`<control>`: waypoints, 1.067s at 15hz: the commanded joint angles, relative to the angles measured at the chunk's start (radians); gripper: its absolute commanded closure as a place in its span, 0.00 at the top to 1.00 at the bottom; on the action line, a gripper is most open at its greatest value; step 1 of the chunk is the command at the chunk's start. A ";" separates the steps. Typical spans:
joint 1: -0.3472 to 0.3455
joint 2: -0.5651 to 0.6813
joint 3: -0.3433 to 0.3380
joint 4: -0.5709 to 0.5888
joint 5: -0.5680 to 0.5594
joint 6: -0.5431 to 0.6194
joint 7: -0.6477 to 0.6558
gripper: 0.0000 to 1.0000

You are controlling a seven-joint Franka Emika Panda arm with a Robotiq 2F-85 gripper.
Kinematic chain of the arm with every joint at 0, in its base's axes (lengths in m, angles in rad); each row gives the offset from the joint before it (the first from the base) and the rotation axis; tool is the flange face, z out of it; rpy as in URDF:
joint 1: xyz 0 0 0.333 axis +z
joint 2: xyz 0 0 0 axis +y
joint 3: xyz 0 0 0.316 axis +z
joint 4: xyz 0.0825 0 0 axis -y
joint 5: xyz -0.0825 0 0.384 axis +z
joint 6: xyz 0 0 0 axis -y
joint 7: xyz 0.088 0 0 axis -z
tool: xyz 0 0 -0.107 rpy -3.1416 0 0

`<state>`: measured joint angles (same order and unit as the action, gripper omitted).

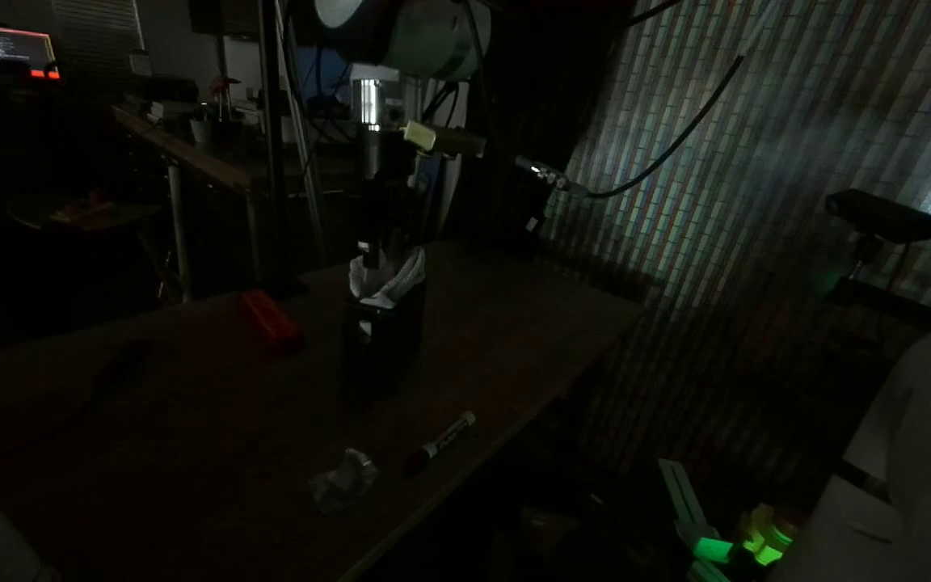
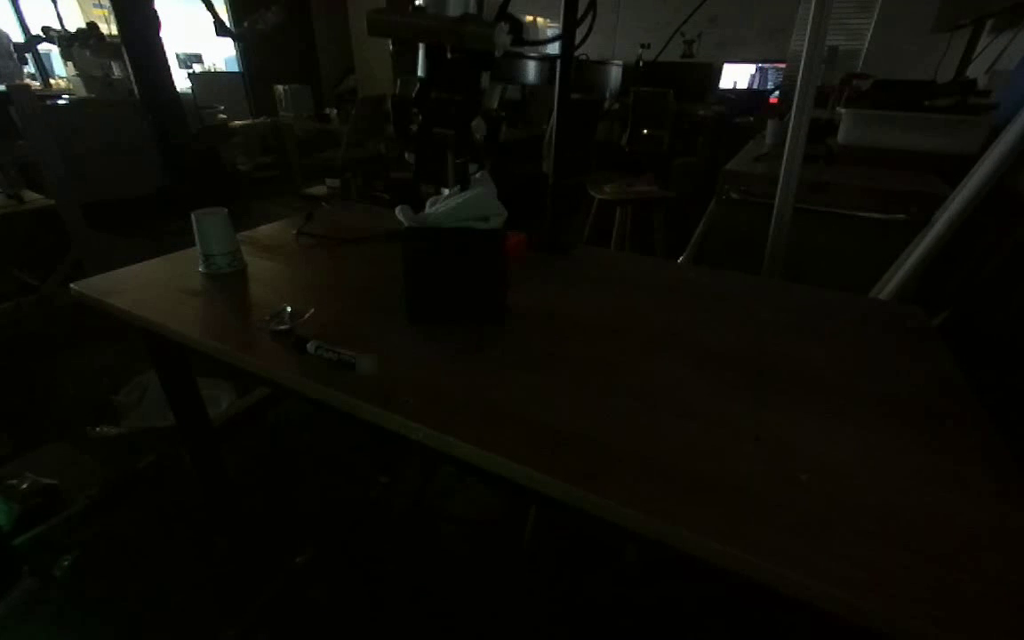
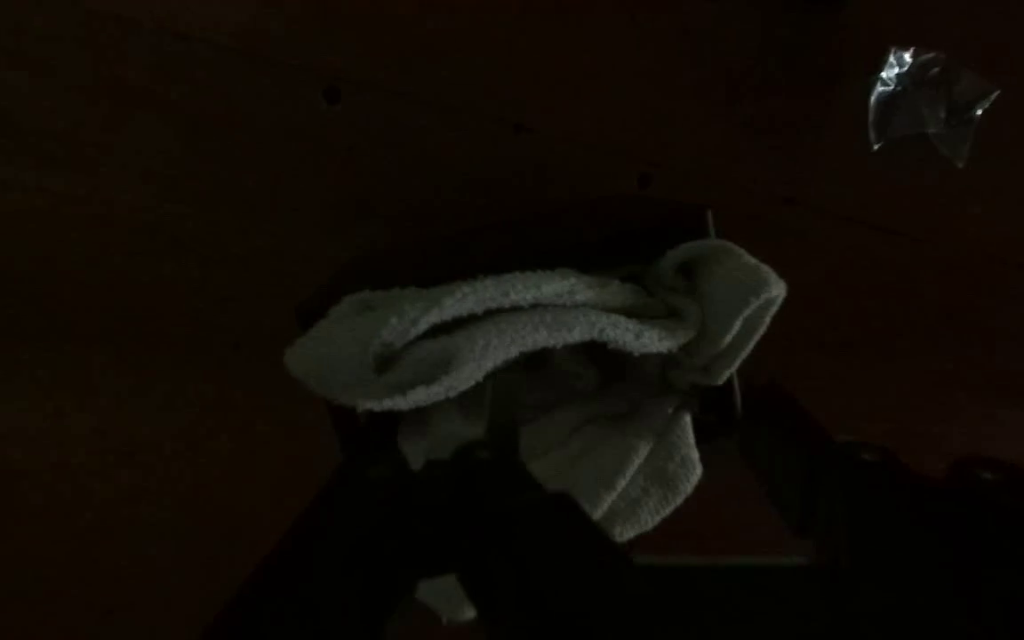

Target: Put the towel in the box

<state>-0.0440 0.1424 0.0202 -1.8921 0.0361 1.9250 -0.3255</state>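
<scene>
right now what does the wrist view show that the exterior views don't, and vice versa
Only the wrist view shows small dark spots in the tabletop and the folds of the towel from above.

Only the exterior views show the pale barrel of a marker, a red object, a lit monitor and a pale cup.

All share the towel, the tabletop, a crumpled clear wrapper and the black box, its outline nearly lost in the wrist view.

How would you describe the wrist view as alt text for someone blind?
A pale, fuzzy towel is bunched at the mouth of a black box; it's too dark to tell whether the gripper grips it. Crumpled clear plastic lies on the table, upper right.
</scene>
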 commanded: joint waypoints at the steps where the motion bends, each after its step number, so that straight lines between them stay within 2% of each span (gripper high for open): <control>1: 0.004 -0.088 -0.008 -0.016 0.010 -0.039 0.019 0.94; 3: 0.005 -0.110 -0.011 -0.023 0.005 -0.041 0.020 0.89; 4: 0.005 -0.116 -0.013 -0.028 0.002 -0.040 0.018 0.67; 5: 0.004 -0.118 -0.016 -0.035 -0.005 -0.035 0.016 0.67; 13: -0.025 -0.094 -0.066 -0.083 -0.023 -0.008 0.009 0.05; 14: -0.030 -0.091 -0.072 -0.085 -0.023 -0.007 0.008 0.01; 16: -0.036 -0.083 -0.077 -0.086 -0.029 -0.001 0.010 0.00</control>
<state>-0.0749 0.0604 -0.0466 -1.9740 0.0227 1.9028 -0.3154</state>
